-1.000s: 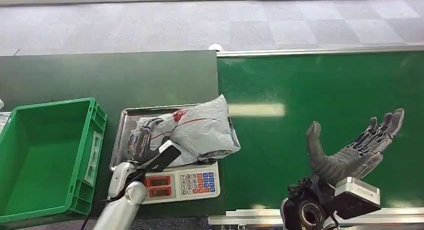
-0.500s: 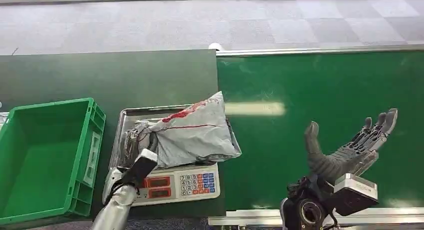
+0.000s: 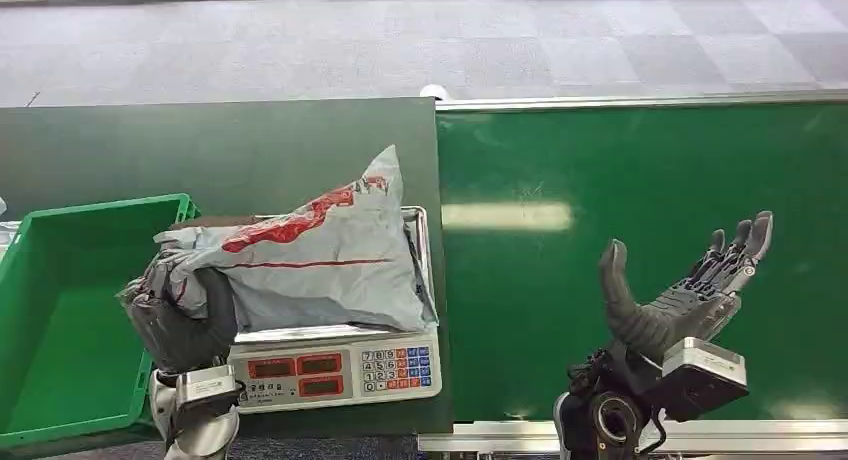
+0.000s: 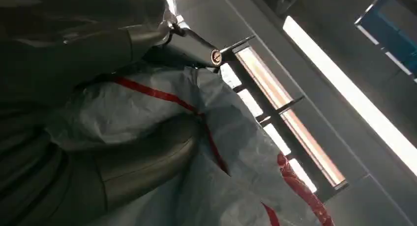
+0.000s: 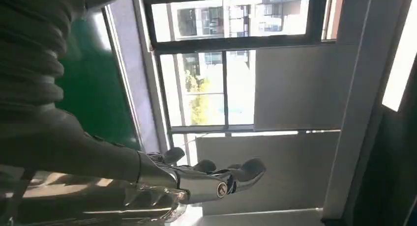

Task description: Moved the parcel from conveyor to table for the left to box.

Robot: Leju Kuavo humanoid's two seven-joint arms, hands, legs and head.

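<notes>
Left robot hand (image 3: pixel 180 320): gripped parcel (image 3: pixel 310 255) by near end, lifted off scale (image 3: pixel 335 370) tray since a second ago, tilted toward green box (image 3: pixel 60 310). Boxing step judged underway. Right robot hand (image 3: pixel 690 290): empty, fingers spread, above conveyor (image 3: pixel 640 180).

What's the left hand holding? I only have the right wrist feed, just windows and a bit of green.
Observer: The left hand grips a grey parcel with red print, at its end nearest the green crate.
Operator: Is it off the scale?
Observer: That end is raised above the scale; the far end seems to lie over the steel pan, contact unclear.
Operator: Grip solid?
Observer: The left wrist view shows the thumb pressed into the parcel's wrap.
Operator: And the right hand?
Observer: The right hand is over the conveyor belt, fingers apart, holding nothing.
</notes>
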